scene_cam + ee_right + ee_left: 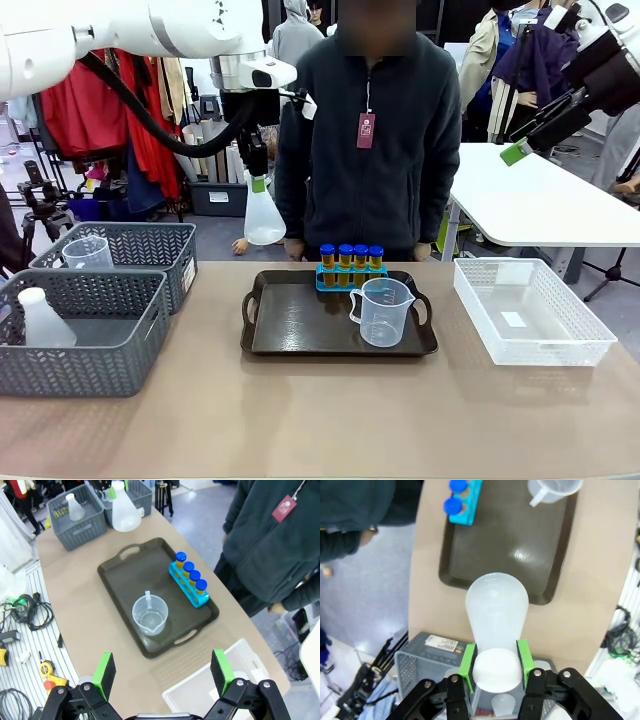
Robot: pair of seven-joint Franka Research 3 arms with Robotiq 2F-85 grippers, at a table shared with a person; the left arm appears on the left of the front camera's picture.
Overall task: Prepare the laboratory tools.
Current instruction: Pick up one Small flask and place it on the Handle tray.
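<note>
My left gripper [258,182] [495,666] is shut on the neck of a white translucent conical flask [264,222] [496,611] [124,514], which hangs high above the table, near the left end of the dark tray [300,320] [485,555] [122,577]. On the tray stand a clear measuring cup [383,312] [552,489] [150,614] and several amber tubes with blue caps [350,257] [191,576] in a blue rack [467,505]. My right gripper [520,148] [162,672] is raised at the right, open, with nothing between its fingers.
Two grey baskets [85,345] [80,522] stand at the left, one holding another flask [42,320], the other a clear cup [88,250]. A white basket [530,345] [200,692] sits at the right. A person stands behind the tray at the far edge.
</note>
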